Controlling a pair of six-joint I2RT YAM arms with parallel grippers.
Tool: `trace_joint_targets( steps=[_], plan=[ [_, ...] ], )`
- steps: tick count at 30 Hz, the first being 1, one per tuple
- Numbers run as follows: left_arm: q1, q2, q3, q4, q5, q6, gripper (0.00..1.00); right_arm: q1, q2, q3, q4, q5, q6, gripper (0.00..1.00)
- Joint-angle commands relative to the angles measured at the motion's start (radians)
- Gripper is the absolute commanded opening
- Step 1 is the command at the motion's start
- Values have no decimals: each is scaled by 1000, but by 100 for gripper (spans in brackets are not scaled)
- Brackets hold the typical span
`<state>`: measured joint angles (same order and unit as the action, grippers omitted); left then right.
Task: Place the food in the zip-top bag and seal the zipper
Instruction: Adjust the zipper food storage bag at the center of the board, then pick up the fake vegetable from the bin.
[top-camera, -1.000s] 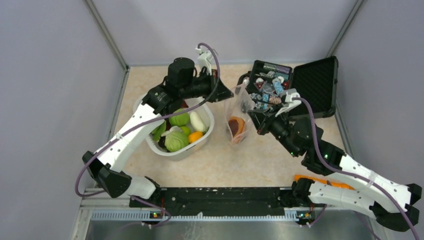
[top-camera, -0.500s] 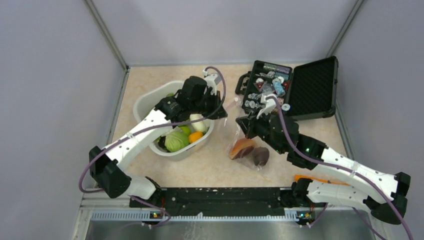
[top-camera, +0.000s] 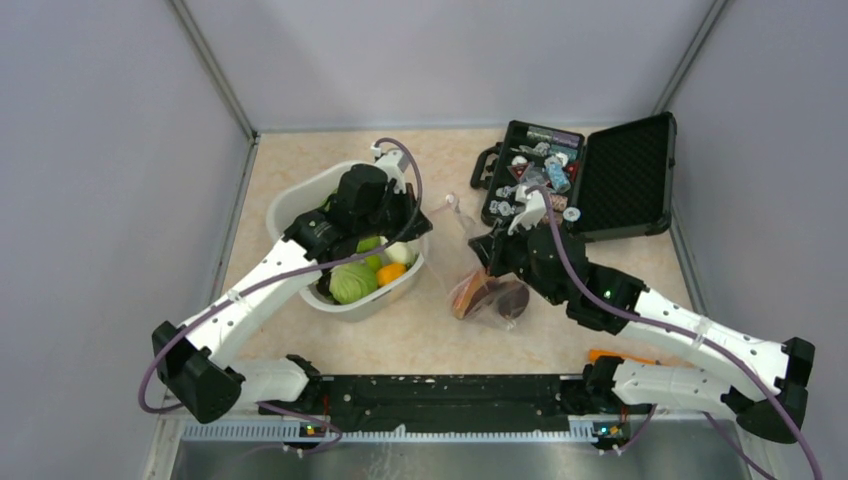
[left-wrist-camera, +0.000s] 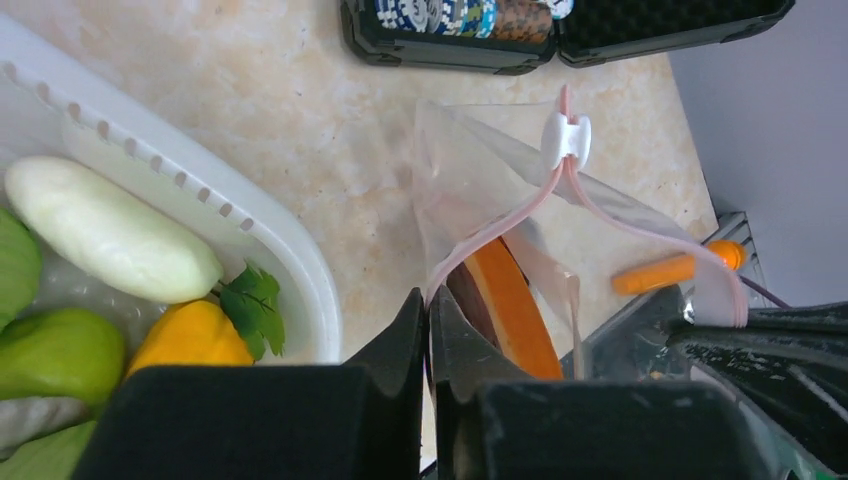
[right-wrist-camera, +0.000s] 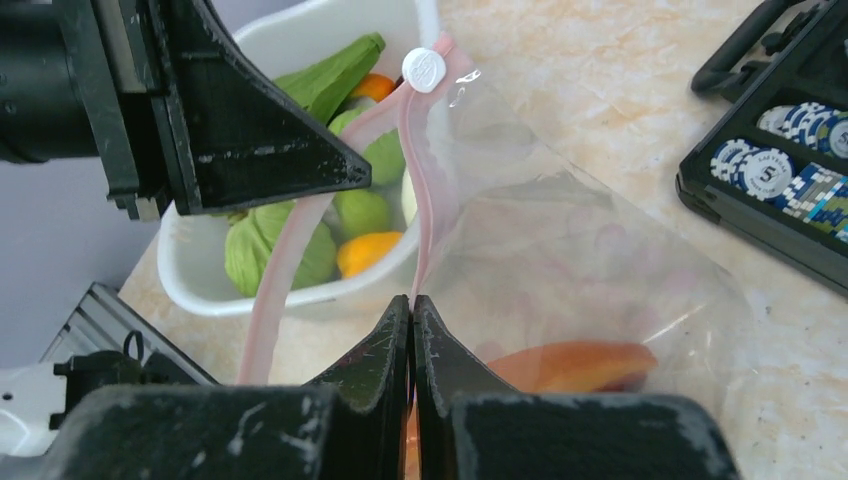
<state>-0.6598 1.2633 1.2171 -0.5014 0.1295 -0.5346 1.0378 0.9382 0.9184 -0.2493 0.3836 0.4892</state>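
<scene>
The clear zip-top bag (top-camera: 487, 297) lies right of the white tub, with an orange piece (top-camera: 465, 293) and a dark purple round piece (top-camera: 513, 298) inside. My left gripper (left-wrist-camera: 430, 297) is shut on one side of the pink zipper strip (left-wrist-camera: 500, 225). My right gripper (right-wrist-camera: 412, 298) is shut on the other side of the strip (right-wrist-camera: 425, 190). The mouth is held apart, and the white slider (right-wrist-camera: 425, 70) sits at its far end. Green cabbages (top-camera: 352, 282), a white radish (left-wrist-camera: 110, 240) and an orange-yellow piece (left-wrist-camera: 195, 338) lie in the tub. An orange tool-like object lies by the right arm's base.
The white tub (top-camera: 290, 200) stands at the left under my left arm. An open black case (top-camera: 620, 185) with chips and trinkets stands at the back right. Grey walls close in the table on three sides.
Both grippers have come nearer with the bag. It hung upright by the case, dropped toward the front, and now lies beside the tub with its mouth pulled open.
</scene>
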Motion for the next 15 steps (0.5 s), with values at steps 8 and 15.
trace_joint_targets(
  steps=[8,15],
  plan=[
    [6,-61,-27,40,6,1,53,-4,36,103,-41,105,9,0],
    [9,-186,-25,-52,-70,92,90,-4,37,66,7,92,17,0]
  ],
)
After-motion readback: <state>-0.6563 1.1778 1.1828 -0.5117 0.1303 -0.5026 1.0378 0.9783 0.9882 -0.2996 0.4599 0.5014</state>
